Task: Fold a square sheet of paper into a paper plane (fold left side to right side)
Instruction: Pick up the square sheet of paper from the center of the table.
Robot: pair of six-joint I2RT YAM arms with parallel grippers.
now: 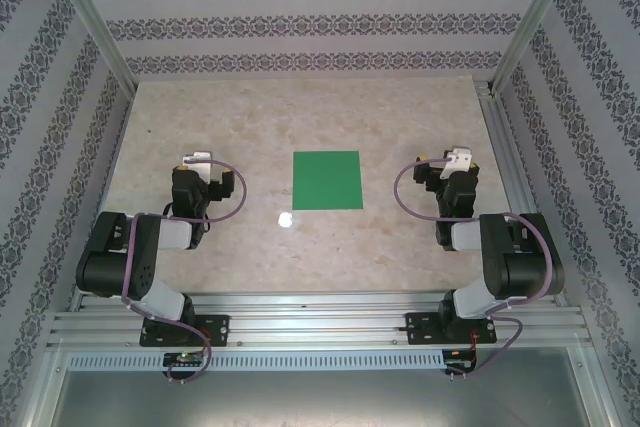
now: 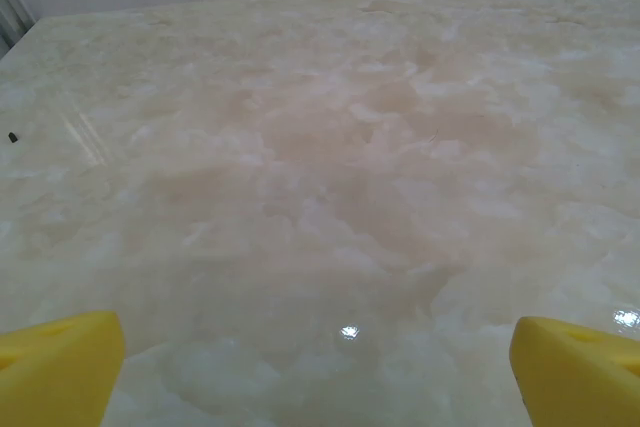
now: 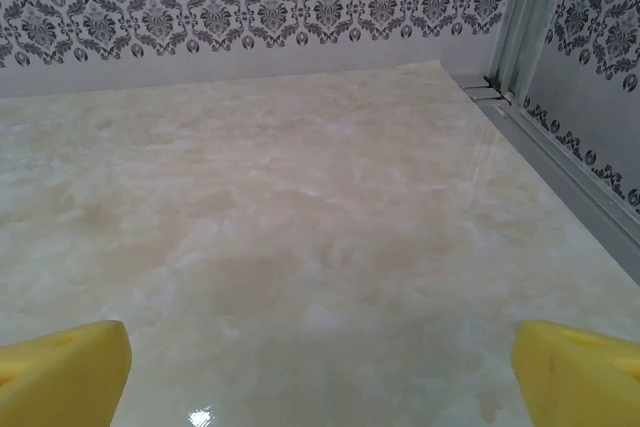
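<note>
The square sheet of paper [image 1: 326, 179] lies flat at the middle of the marble-patterned desk [image 1: 250, 112], between the two arms and well apart from both. The left gripper [image 1: 197, 160] sits to its left and the right gripper [image 1: 455, 159] to its right. Each has its yellow fingers [image 2: 60, 367] spread wide over bare desk, holding nothing. A small white speck [image 1: 285, 218] lies near the sheet's near left corner

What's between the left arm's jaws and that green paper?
Just bare table in the overhead view; a white speck lies nearer the arms than the green paper.
</note>
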